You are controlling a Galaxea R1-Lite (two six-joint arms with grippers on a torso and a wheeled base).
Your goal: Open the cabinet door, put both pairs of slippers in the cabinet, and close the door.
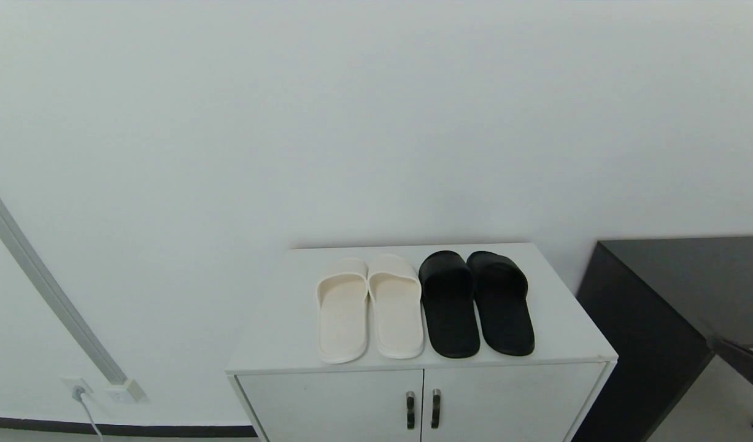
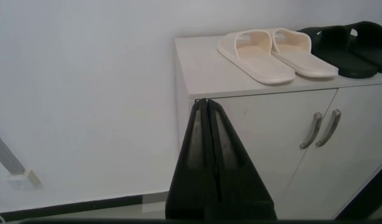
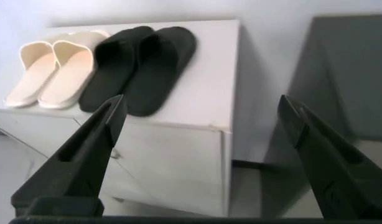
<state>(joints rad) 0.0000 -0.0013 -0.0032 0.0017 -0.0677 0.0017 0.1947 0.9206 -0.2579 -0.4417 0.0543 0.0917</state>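
A pair of cream slippers (image 1: 370, 307) and a pair of black slippers (image 1: 476, 302) lie side by side on top of a white cabinet (image 1: 278, 331). Its two doors are shut, with two dark handles (image 1: 423, 409) at the middle seam. In the left wrist view my left gripper (image 2: 207, 103) is shut with nothing in it, held off the cabinet's left corner, below the cream slippers (image 2: 276, 54). In the right wrist view my right gripper (image 3: 200, 106) is open wide and empty, in front of the cabinet's right side (image 3: 178, 162), near the black slippers (image 3: 138, 62).
A black table (image 1: 677, 294) stands close to the cabinet's right side. A white wall rises behind. A wall socket with a plugged cable (image 1: 77, 390) and a slanted grey trunking (image 1: 38, 276) sit low on the left.
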